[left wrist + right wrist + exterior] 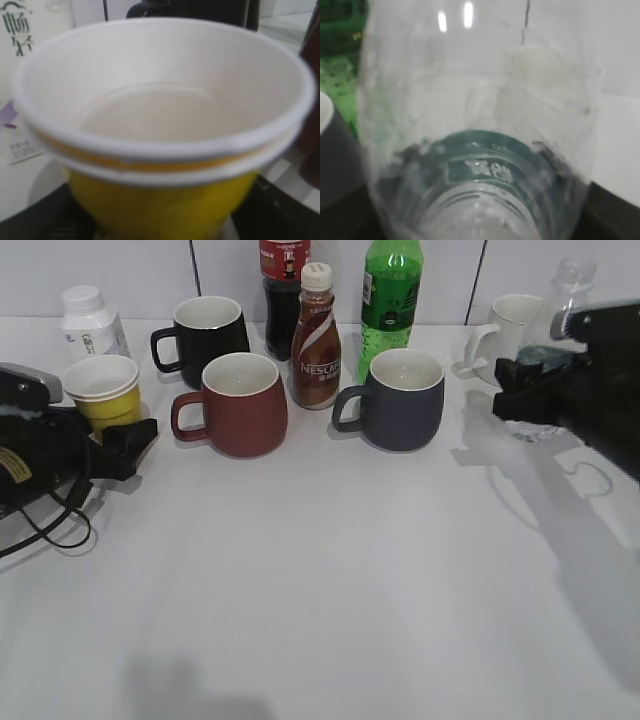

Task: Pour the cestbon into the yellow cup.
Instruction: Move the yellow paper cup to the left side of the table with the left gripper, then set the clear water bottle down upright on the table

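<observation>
The yellow cup (pixel 103 392) stands upright at the far left of the table; it fills the left wrist view (pixel 165 200), showing its white inside and doubled rim. My left gripper (pixel 112 428) is shut on the cup's lower part, with dark fingers at both sides of its base (pixel 162 222). The cestbon (pixel 562 315), clear with a dark green label, is held up off the table at the far right. It fills the right wrist view (pixel 480 150). My right gripper (pixel 535 380) is shut on its body, with the fingers mostly hidden (pixel 480 225).
Between the two stand a white capped bottle (pixel 90 320), a black mug (pixel 205 335), a red mug (pixel 240 405), a cola bottle (pixel 283 290), a Nescafe bottle (pixel 316 340), a green soda bottle (pixel 390 300), a dark grey mug (pixel 400 400) and a white mug (pixel 505 330).
</observation>
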Controlling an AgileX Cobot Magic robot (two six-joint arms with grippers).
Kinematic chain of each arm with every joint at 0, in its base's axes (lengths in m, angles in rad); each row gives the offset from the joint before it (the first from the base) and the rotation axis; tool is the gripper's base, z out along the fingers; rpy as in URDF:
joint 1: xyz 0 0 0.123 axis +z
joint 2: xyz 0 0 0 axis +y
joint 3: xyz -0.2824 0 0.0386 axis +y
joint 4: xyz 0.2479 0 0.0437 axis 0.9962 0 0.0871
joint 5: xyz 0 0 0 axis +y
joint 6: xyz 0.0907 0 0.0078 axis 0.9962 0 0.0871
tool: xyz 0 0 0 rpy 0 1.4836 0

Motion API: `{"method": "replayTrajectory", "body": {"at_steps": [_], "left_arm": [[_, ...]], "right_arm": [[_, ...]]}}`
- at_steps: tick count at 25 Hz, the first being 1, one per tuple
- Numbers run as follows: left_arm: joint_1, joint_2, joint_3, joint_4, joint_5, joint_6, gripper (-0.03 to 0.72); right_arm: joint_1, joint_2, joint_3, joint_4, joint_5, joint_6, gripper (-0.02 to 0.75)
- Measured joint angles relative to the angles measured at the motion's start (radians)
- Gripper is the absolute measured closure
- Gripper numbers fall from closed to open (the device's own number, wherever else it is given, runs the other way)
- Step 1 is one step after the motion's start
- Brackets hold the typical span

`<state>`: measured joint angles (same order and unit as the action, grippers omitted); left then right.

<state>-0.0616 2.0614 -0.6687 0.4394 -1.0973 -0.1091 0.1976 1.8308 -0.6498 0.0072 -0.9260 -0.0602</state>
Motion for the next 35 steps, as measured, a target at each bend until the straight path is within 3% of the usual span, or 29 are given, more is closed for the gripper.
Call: {"method": "replayTrajectory", "body": {"at_steps": [12, 18, 28, 35], "left_arm": [[0.0, -0.073, 0.105, -0.006, -0.003, 0.0, 0.101], [0.0, -0.074, 0.143, -0.006, -0.003, 0.0, 0.096], [0.0, -0.205, 0.272, -0.05, 0.02, -0.002, 0.094], [-0.004, -0.359, 0.332, 0.044, 0.178, -0.189, 0.099]], "right_arm": [[0.0, 0.155, -0.053, -0.048, -0.089, -0.006, 0.254], [0.0, 0.155, -0.031, 0.01, -0.104, -0.006, 0.096], [0.0, 0.096, 0.106, 0.002, -0.113, 0.06, 0.086], [0.0, 0.006, 0.197, -0.023, 0.0, 0.109, 0.097]]}}
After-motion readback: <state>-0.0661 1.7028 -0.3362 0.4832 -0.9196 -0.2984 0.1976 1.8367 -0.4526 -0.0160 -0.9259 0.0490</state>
